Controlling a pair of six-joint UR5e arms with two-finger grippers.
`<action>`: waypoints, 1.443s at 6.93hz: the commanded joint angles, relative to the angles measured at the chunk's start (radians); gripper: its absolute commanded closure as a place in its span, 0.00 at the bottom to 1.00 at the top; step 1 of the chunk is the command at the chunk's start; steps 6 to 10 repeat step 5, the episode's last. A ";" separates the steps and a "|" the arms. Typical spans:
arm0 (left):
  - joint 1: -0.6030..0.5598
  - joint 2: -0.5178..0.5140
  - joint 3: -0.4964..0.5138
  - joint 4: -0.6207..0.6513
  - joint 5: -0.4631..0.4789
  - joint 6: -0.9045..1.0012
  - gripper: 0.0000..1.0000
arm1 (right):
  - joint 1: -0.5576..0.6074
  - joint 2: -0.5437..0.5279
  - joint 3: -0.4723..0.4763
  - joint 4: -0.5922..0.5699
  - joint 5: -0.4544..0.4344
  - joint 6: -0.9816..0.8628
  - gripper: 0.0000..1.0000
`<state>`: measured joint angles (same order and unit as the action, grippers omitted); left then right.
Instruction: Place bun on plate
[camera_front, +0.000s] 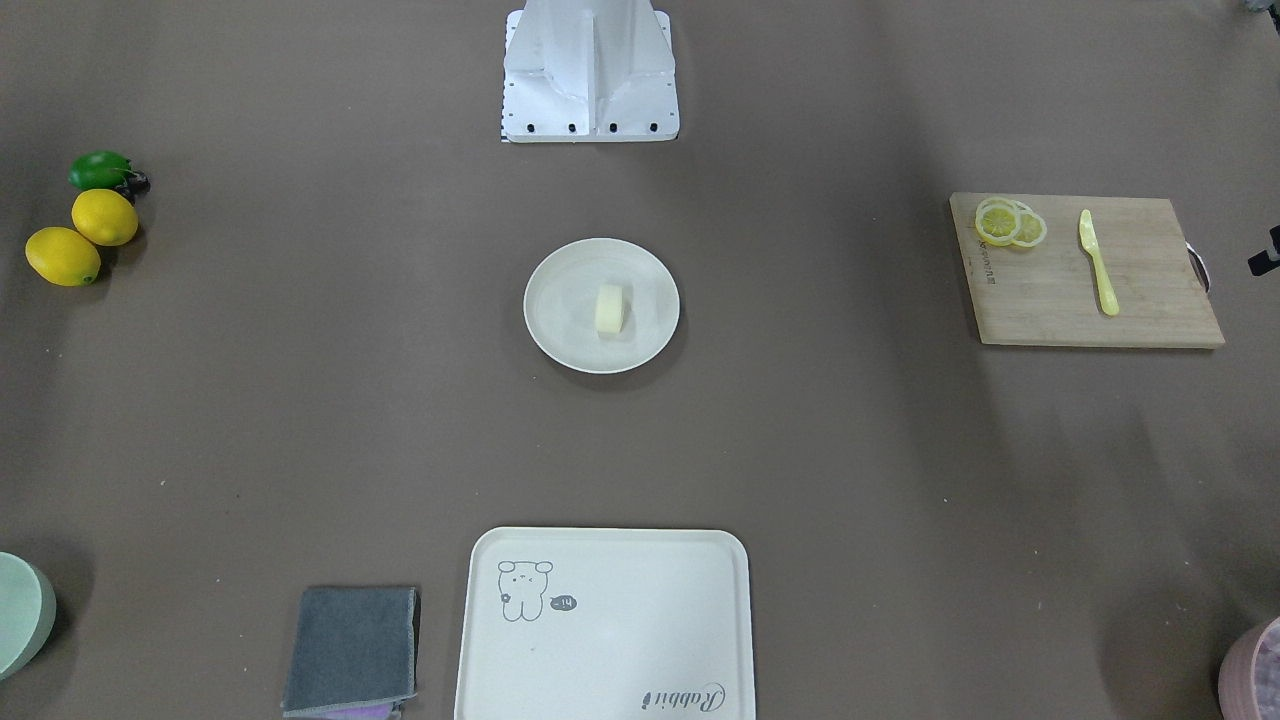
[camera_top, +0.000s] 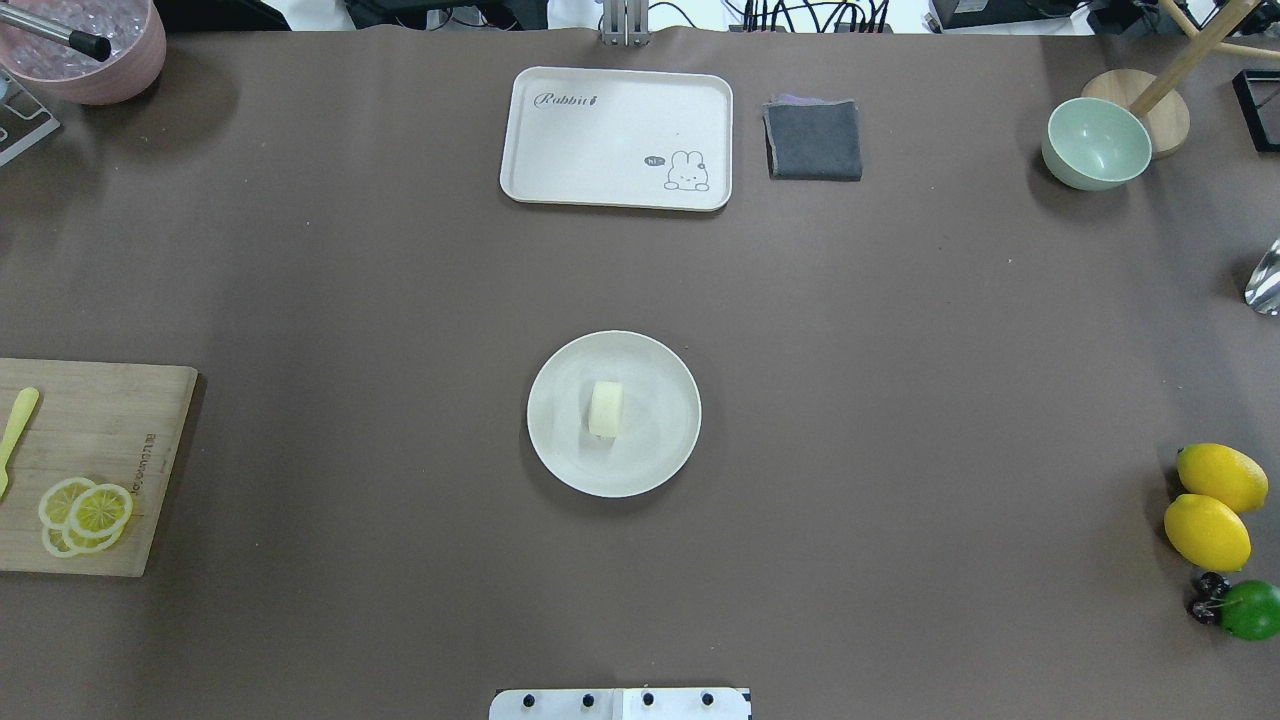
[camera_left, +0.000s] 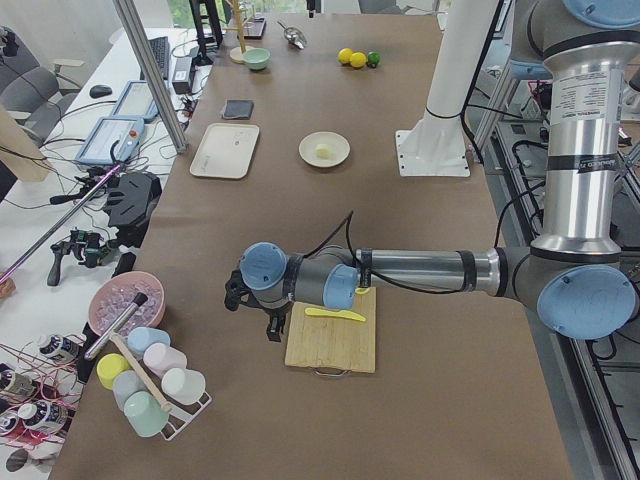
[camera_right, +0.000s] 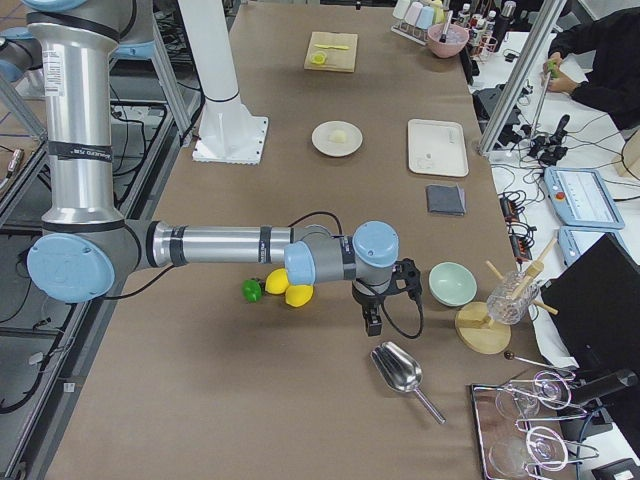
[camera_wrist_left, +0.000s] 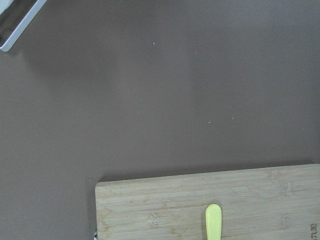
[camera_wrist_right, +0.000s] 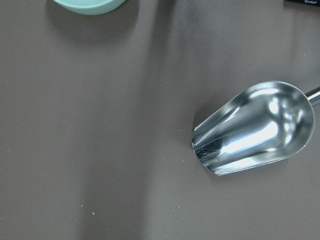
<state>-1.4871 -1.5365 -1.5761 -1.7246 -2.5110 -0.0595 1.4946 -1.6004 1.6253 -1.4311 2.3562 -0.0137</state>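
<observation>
The bun (camera_front: 610, 307), a small pale cream puck, rests on the round off-white plate (camera_front: 560, 300) at the table's middle, slightly toward the robot's left of centre. It stands on its edge there, bun (camera_top: 606, 409) on plate (camera_top: 660, 425) in the overhead view too. Nothing touches it. My left gripper (camera_left: 270, 325) hangs beside the wooden board's far end, well away from the plate. Over by the metal scoop, my right gripper (camera_right: 372, 320) is also far from the plate. Both show only in the side views, and they are open.
A cutting board (camera_top: 90, 465) with lemon slices (camera_top: 85, 512) and a yellow knife (camera_top: 17, 425) lies on the robot's left. Lemons (camera_top: 1210, 505) and a lime (camera_top: 1250, 608) lie on its right. A cream tray (camera_top: 617, 137), grey cloth (camera_top: 813, 139), green bowl (camera_top: 1095, 143) and scoop (camera_wrist_right: 252, 127) sit farther off.
</observation>
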 joint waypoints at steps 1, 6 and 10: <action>-0.001 0.004 0.007 -0.004 0.000 0.000 0.02 | 0.000 -0.015 0.015 0.000 0.000 0.000 0.00; -0.001 0.007 0.008 -0.056 0.001 0.000 0.02 | 0.000 -0.032 0.021 0.001 0.000 0.000 0.00; -0.001 0.007 0.008 -0.056 0.001 0.000 0.02 | 0.000 -0.032 0.021 0.001 0.000 0.000 0.00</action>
